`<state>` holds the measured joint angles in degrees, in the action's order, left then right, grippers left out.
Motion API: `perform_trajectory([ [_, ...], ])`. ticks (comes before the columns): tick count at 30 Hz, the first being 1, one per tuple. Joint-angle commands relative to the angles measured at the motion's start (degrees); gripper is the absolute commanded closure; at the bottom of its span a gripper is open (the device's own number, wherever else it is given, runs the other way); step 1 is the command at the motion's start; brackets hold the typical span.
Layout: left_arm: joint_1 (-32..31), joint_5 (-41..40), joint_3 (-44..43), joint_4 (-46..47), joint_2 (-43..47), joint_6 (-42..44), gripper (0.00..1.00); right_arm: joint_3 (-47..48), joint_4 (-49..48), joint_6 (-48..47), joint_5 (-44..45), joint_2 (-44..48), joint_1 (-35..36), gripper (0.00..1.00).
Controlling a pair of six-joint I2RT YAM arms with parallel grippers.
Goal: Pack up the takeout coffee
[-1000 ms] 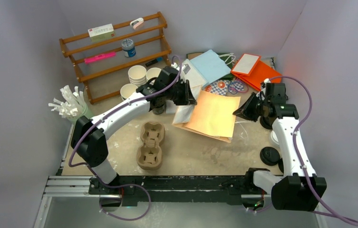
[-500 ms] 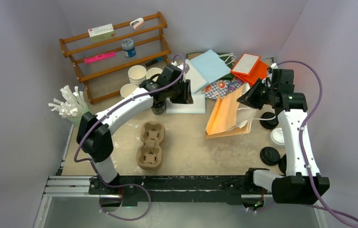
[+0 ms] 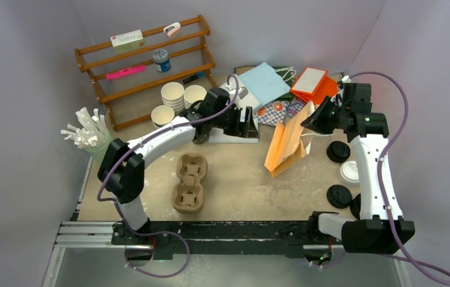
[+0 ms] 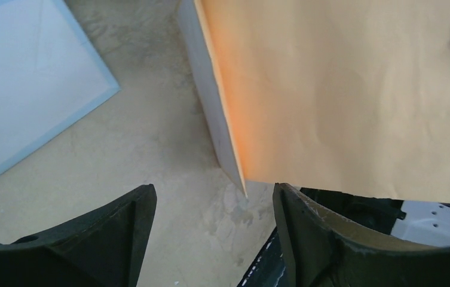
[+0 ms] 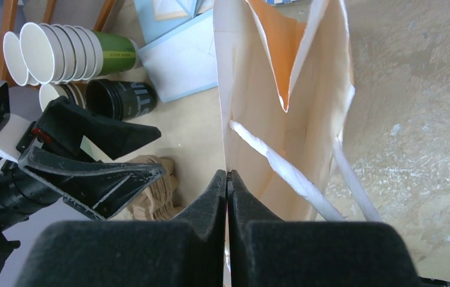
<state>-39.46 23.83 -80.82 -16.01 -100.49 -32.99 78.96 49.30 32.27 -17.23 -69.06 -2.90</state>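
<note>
The paper cups [image 3: 173, 94] stand open and unlidded, white inside, in short stacks at the back left of the table [image 3: 240, 185], just in front of the wooden rack [image 3: 144, 66] and well apart from the orange paper bag [image 3: 288, 143]. From the right wrist they show nested together [image 5: 46, 51], with a green sleeve at the end of one stack and a black cup [image 5: 121, 98] just beside them. Three black lids [image 3: 337, 151] and a white lid [image 3: 349, 171] lie along the right edge of the table, beside the right arm. The right gripper [image 5: 228, 174] is pinched closed on the rim of the bag, which stands tilted with its mouth open and its white twisted handles hanging loose. The left gripper [image 4: 213, 203] has its jaws spread with nothing between them, well above the table just short of the bag's side edge. A light blue paper bag [image 4: 25, 78] lies flat to its left. The moulded pulp cup tray [image 3: 188, 182] sits near the left arm, with no cups in it.
</note>
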Motion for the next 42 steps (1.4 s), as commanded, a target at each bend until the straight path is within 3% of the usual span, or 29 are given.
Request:
perform_trajectory([
  [1, -0.73, 7.94, -1.63, 8.4, -1.97, -1.67, 0.27, 0.9, 1.02, -1.07, -0.94, 0.49, 0.44, 1.0],
  [10, -1.12, 10.53, -1.6, 14.4, -9.3, -4.45, 0.35, -0.3, 0.47, -0.25, -2.32, 1.14, 0.44, 1.0],
  [19, -2.43, 14.09, -4.0, 18.36, -14.55, -5.85, 0.36, -1.02, 0.35, 0.16, -2.98, 1.05, 0.44, 1.0],
  [23, -2.83, 15.17, -5.21, 18.7, -16.93, -6.28, 0.51, -0.82, 0.27, 0.23, -2.9, 1.12, 0.44, 1.0],
  [29, -2.99, 15.13, -6.91, 17.17, -19.46, -5.94, 0.53, -0.89, -0.1, 0.7, -3.64, 1.18, 0.44, 1.0],
  [31, -3.03, 15.39, -7.11, 17.07, -20.11, -5.9, 0.59, -0.91, -0.01, 1.19, -3.51, 1.29, 0.44, 1.0],
  [37, -1.52, 15.64, -4.84, 14.82, -20.18, -4.78, 0.95, 3.28, 3.64, 0.61, -2.15, 0.71, 0.44, 1.0],
  [39, -0.16, 17.46, -1.92, 19.56, -19.51, -5.63, 1.0, 6.34, 5.09, -0.29, -1.08, 0.15, 0.41, 1.0],
  [42, 1.05, 17.73, 1.23, 20.4, -18.43, -4.09, 1.0, 11.37, 7.39, -1.01, 0.17, -0.66, 0.35, 1.0],
])
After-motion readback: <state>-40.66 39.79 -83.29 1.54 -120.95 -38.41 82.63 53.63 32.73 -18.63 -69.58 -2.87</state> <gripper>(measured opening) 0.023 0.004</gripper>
